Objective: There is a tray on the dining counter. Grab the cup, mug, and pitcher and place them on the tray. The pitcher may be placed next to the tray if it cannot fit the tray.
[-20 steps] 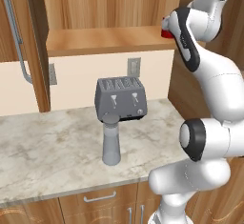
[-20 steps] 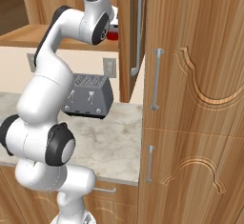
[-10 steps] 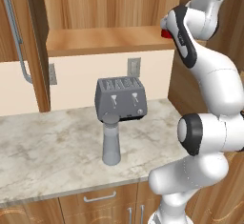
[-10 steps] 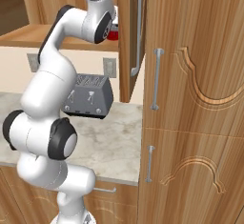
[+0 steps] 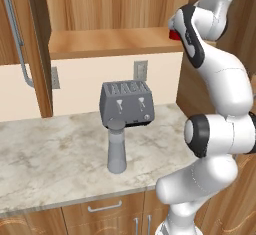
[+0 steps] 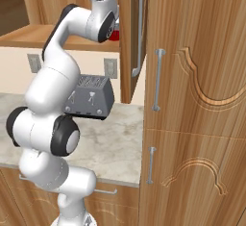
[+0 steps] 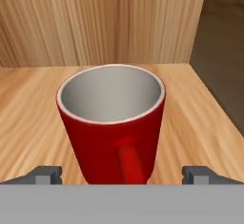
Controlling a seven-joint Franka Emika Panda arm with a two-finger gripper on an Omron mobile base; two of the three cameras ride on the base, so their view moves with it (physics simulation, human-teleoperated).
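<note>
The red mug (image 7: 114, 123) stands upright on a wooden shelf (image 7: 28, 118), its handle turned toward the hand. My gripper (image 7: 122, 175) is open, and its dark fingertips (image 7: 47, 174) flank the mug's base without touching it. From the left base view only a red sliver of the mug (image 5: 174, 34) peeks out behind the raised arm, and from the right base view the mug (image 6: 115, 33) sits at the shelf's end. The grey pitcher (image 5: 117, 146) stands upright on the marble worktop (image 5: 50, 149). The tray, the cup and the dining counter are out of view.
A boxy grey toaster (image 5: 126, 103) stands just behind the pitcher against the wall. A tall wooden cabinet (image 6: 192, 100) with metal handles rises right of the worktop, close to the mug. Wood panelling backs the shelf (image 5: 110, 41).
The arm has eased slightly toward the shelf. The mug, pitcher and toaster stay put, and the jaws remain wide.
</note>
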